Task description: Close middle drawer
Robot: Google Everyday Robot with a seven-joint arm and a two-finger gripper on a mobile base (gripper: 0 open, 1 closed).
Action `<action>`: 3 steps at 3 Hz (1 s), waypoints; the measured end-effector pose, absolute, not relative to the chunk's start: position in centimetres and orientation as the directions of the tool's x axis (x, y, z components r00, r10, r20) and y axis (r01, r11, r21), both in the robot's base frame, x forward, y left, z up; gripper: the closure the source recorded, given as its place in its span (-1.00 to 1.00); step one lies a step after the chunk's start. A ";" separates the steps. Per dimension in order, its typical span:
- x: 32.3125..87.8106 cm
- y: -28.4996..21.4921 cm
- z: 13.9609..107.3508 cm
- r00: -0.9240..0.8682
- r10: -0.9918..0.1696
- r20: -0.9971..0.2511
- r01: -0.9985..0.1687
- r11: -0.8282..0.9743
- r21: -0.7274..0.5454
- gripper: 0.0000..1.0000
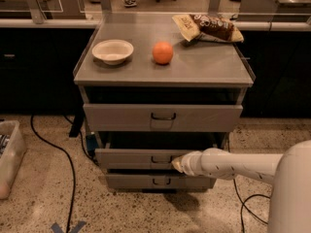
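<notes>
The middle drawer (131, 158) is a grey metal front with a small dark loop handle (160, 159). It stands only slightly out from the cabinet, a little proud of the bottom drawer (146, 181). My gripper (177, 164) is at the end of the white arm (233, 165) coming in from the right. Its tip presses against the middle drawer's front just right of the handle. The top drawer (163, 117) sits above, with a dark gap over the middle drawer.
On the cabinet top (204, 67) lie a white bowl (112, 51), an orange (163, 52) and a snack bag (206, 28). A black cable (63, 154) runs on the floor at left, next to a clear bin (9, 154). Dark counters stand behind.
</notes>
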State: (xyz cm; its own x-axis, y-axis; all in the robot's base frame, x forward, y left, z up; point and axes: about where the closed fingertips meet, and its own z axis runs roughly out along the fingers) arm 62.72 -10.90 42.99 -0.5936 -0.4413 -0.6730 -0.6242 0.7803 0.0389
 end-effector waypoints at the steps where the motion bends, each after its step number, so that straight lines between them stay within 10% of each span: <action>1: 62.7 -10.8 43.0 -0.595 -0.441 -0.672 -0.629 0.776 0.048 1.00; 3: 66.1 -12.5 43.8 -0.610 -0.413 -0.676 -0.577 0.816 0.022 1.00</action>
State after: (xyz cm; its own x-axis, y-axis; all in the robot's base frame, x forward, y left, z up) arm 66.14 -12.52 43.77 -0.6103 -0.4132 -0.6759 -0.5773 0.8163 0.0222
